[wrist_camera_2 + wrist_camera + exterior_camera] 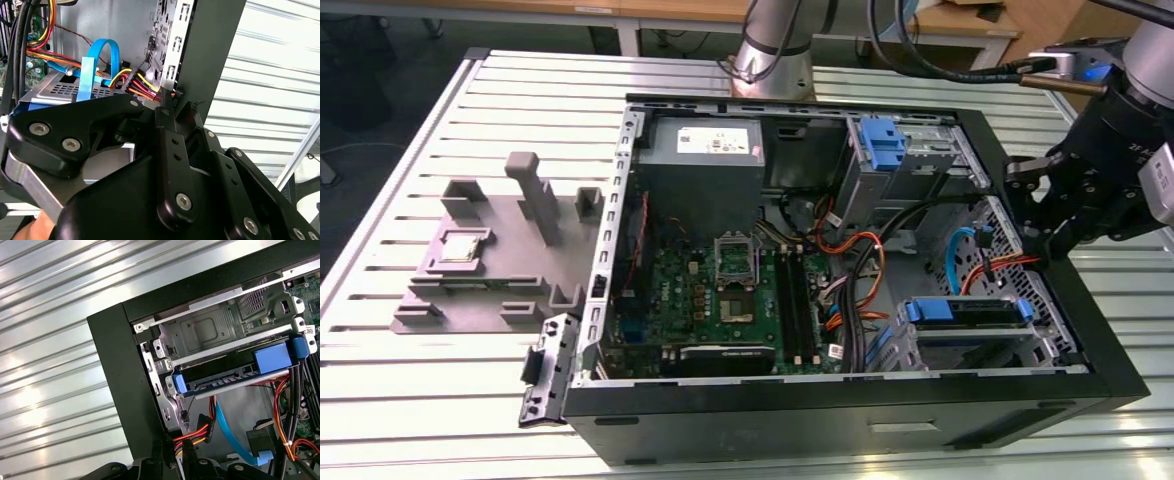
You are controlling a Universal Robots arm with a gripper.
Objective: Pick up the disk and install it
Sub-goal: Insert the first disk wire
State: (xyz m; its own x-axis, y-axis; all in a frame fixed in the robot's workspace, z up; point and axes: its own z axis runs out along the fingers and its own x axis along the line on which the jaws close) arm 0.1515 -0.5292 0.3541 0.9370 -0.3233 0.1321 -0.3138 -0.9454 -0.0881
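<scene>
The disk (965, 312) lies in the drive bay at the near right corner of the open computer case (854, 415). Its blue carrier frames a grey body. In the first wrist view the disk (235, 376) sits level in the metal cage below an empty slot. My gripper (1047, 238) hangs over the case's right wall, a little behind the disk and apart from it. The fingers (165, 112) are at the wall's edge, part open with nothing between them.
A bare blue bracket (886, 145) stands in the upper bay at the back. Red, orange and blue cables (961, 250) cross between the gripper and the disk. A grey fixture (487, 265) holding a small silver chip rests on the slatted table (400, 400), on the exterior view's left.
</scene>
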